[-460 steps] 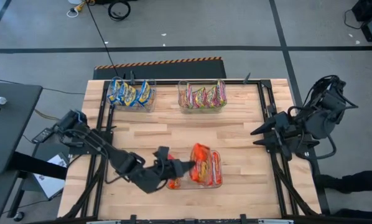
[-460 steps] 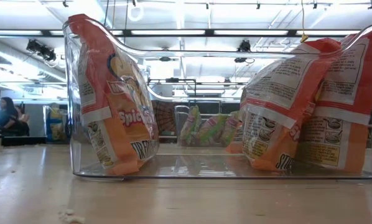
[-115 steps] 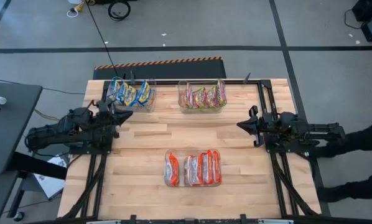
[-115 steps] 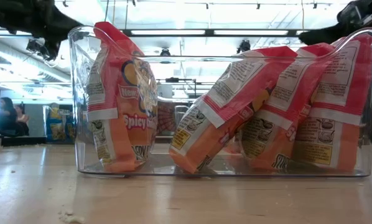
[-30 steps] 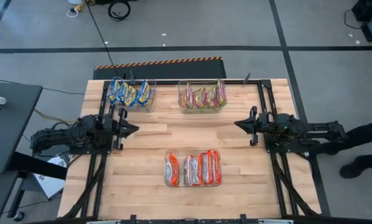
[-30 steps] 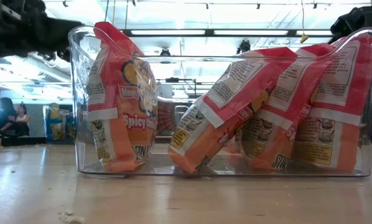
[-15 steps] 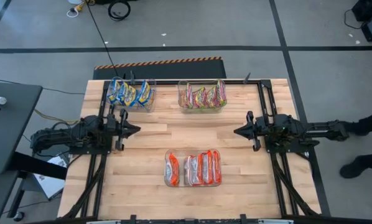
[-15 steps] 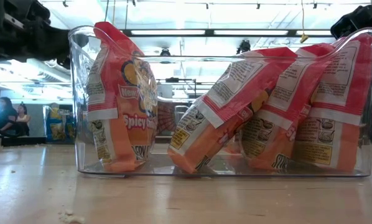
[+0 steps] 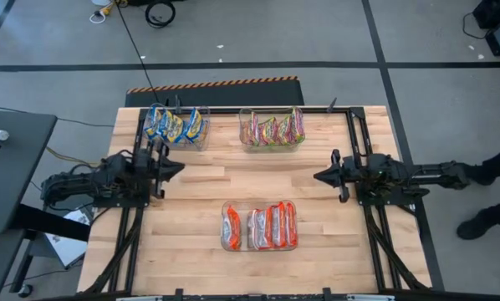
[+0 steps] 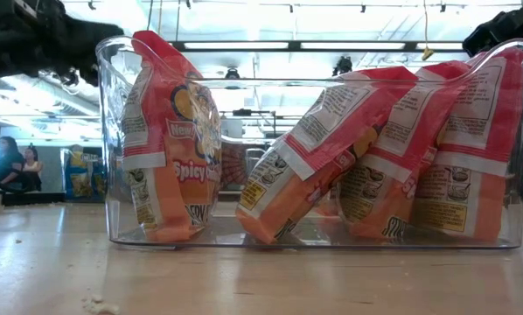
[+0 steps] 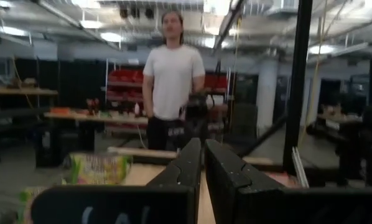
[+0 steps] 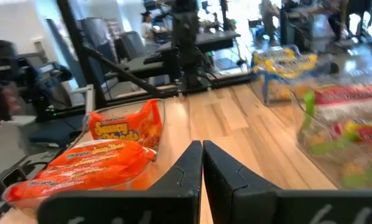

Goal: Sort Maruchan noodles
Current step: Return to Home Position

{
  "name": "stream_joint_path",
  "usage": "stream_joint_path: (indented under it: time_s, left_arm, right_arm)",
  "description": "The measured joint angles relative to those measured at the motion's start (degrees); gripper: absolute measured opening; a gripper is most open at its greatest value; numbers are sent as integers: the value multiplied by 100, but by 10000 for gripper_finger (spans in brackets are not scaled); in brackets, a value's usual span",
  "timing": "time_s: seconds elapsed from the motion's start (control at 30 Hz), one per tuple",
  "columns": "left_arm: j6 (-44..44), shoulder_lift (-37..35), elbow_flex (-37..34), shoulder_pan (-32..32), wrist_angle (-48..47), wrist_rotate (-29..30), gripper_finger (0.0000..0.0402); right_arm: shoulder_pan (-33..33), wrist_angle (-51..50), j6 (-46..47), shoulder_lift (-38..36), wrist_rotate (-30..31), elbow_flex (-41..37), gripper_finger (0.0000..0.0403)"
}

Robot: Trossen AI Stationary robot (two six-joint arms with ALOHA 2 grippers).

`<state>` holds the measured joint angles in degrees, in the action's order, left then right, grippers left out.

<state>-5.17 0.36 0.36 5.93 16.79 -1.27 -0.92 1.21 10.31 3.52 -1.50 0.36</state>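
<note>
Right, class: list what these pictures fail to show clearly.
- Blue packets: count unclear in the high view, too small and overlapping.
- Green packets: print blurred in the left wrist view.
- Orange packets: in the low view they largely hide the green packets behind.
- Left arm and right arm: cut off by the low view's top edge.

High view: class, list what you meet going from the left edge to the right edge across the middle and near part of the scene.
Dark side table → left gripper → clear bin holding the orange noodle packets → right gripper → a person's leg. The two far bins lie beyond these, so they are left out.
</note>
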Motion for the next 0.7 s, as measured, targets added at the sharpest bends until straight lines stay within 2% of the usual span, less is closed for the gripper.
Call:
stream_joint_path:
  time_s: [0.07, 0.2, 0.33, 0.53, 0.7]
  left_arm:
    - [-39, -2, 0, 0, 200, 14, 27]
    - [-219, -2, 0, 0, 331, 122, 27]
    - [-468, 0, 0, 0, 191, 114, 27]
    - [-354, 2, 0, 0, -294, 112, 27]
    - [-430, 0, 0, 0, -486, 106, 27]
  right_arm:
    - [-1, -26, 157, 62, 186, 0, 19]
    - [-1, -27, 140, 158, 184, 1, 19]
    - [-1, -25, 59, 174, 182, 0, 19]
    - [-1, 55, -88, 174, 182, 0, 19]
    - [-1, 324, -36, 174, 463, 0, 19]
